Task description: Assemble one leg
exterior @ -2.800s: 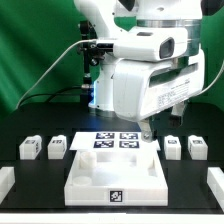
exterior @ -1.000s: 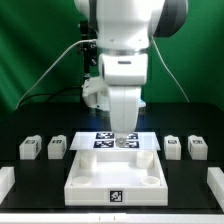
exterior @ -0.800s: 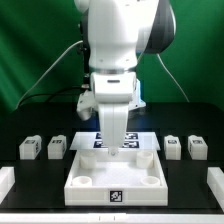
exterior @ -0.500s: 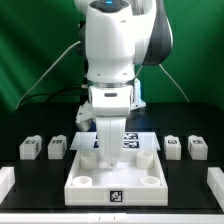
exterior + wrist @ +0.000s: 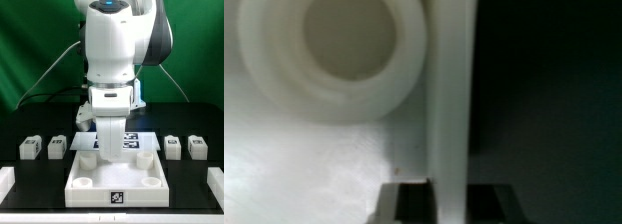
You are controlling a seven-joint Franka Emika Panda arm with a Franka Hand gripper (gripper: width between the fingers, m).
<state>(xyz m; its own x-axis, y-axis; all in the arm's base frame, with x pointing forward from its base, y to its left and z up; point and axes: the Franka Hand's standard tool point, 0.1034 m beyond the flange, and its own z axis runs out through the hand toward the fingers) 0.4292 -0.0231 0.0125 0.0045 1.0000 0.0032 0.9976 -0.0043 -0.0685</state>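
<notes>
Four small white legs with tags lie on the black table, two at the exterior view's left (image 5: 29, 149) (image 5: 57, 147) and two at its right (image 5: 173, 146) (image 5: 197, 147). None is held. My gripper (image 5: 103, 153) is down at the far wall of the large white tray-like panel (image 5: 115, 186), left of its middle. In the wrist view the panel's thin upright wall (image 5: 446, 100) runs between my two dark fingers (image 5: 406, 202), which press on both sides of it. My gripper (image 5: 446, 196) is shut on that wall. A round corner socket (image 5: 331, 45) lies beside it.
The marker board (image 5: 137, 139) lies flat behind the panel, partly hidden by the arm. White blocks stand at the table's front corners, one at the exterior view's left (image 5: 5, 181) and one at its right (image 5: 216, 181). The arm's body hides the back middle.
The arm swung from the exterior view's right to over the panel's far left part and came down onto its far wall. It has barely moved in the last half second.
</notes>
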